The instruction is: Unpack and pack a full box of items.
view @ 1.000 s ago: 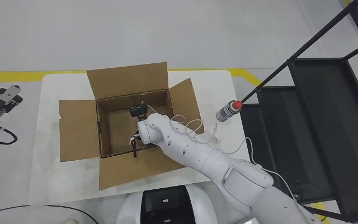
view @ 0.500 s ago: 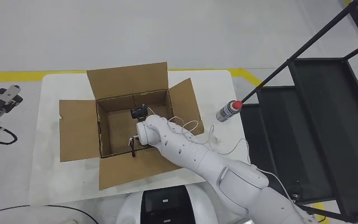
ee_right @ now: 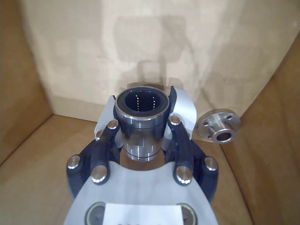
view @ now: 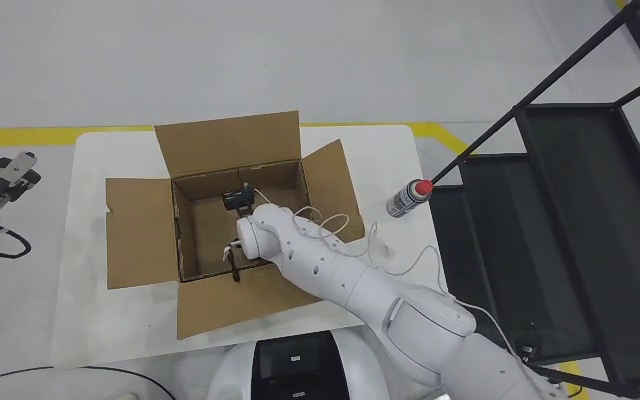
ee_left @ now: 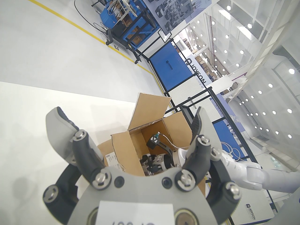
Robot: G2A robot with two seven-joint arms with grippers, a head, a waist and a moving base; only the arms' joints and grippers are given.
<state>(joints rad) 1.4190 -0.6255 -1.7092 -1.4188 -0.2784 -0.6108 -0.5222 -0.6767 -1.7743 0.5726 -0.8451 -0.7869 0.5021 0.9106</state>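
"Holding anything in that right claw [ee_right: 145,106]?"

"Yes. Its two fingers are drawn in around a metal sleeve [ee_right: 140,129], pinching the barrel from both sides. One open end sticks out past my fingertips. I have it down inside the cardboard box [view: 230,140], close to the wall nearest my body. Whether it touches the box floor I cannot tell."

"What does it look like?"

"A short polished steel tube with a dark rim and a hollow bore. Rows of tiny bright balls sit inside, and a thin groove rings the barrel near my palm."

"How will it handle?"

"Heavy for its size, I judge, and quite stiff. It is slick too: smooth round steel could slide or twist between my pads. The middle of the barrel, where I have it, seems the right place to hold, never the bore. It is hardly fragile, though a drop might dent the cardboard."

"Anything else about?"

"A metal collar [ee_right: 219,127] with a wide, holed rim lies on the box floor in a corner, near my claw but apart from it. My left claw [ee_left: 129,114] hangs wide open and empty, well away from the box. A spray can [view: 407,199], likely one of the items, sits near the right edge of the table [view: 90,160]."
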